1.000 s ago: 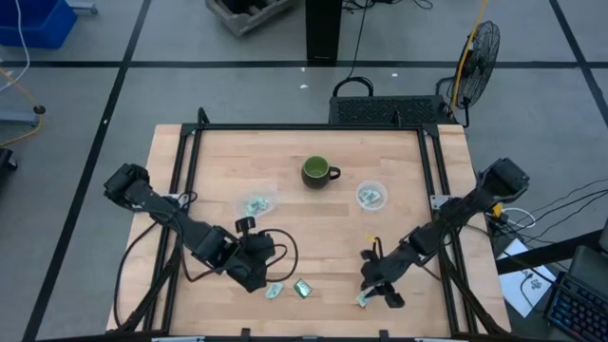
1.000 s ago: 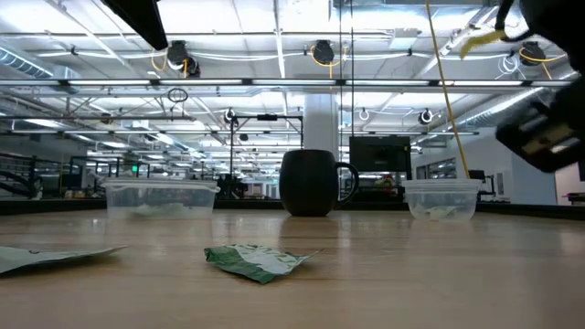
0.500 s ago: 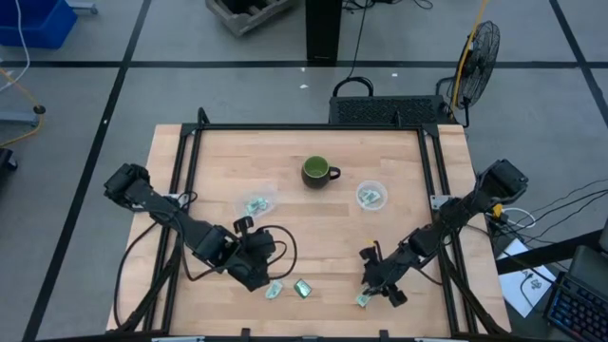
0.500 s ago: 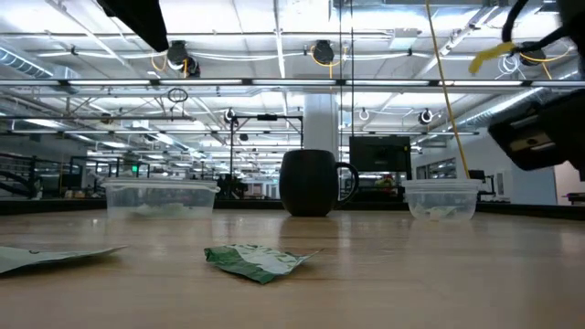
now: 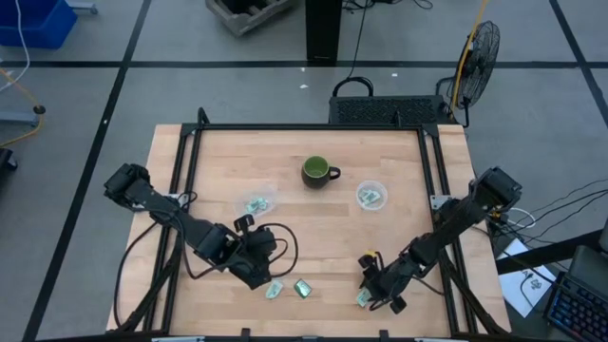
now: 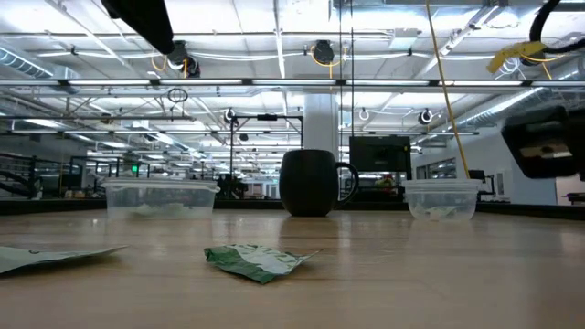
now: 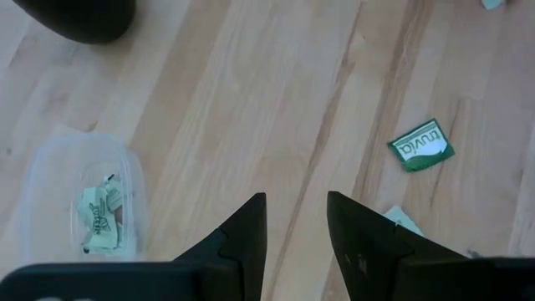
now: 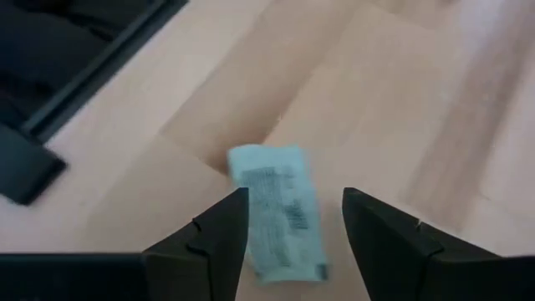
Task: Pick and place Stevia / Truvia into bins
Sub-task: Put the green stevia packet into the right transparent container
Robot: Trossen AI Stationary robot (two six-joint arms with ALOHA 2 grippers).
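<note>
My right gripper [image 8: 292, 221] [image 5: 373, 288] is open and points down near the table's near edge. Its fingers stand on either side of a pale green packet [image 8: 278, 211] [image 5: 363, 300] lying flat on the wood. I see no touch. My left gripper [image 7: 295, 224] [image 5: 262, 275] is open and hovers near the near edge. Beside it lie a dark green packet [image 7: 421, 147] [image 5: 302, 289] [image 6: 260, 259] and a pale packet [image 5: 275, 291] [image 7: 399, 218]. The two clear bins [image 5: 256, 202] [image 5: 370, 196] stand farther back, each with packets inside [image 7: 102, 211].
A dark green mug [image 5: 318, 172] [image 6: 311, 181] stands between the bins toward the far edge. In the low view the bins [image 6: 160, 196] [image 6: 441, 197] flank it. The table's black frame rail [image 8: 75, 84] runs close by the right gripper. Bare wood lies mid-table.
My right gripper has moved a little toward the table's near edge and down, closing on the pale packet there. The packets, the bins and the mug have stayed where they were.
</note>
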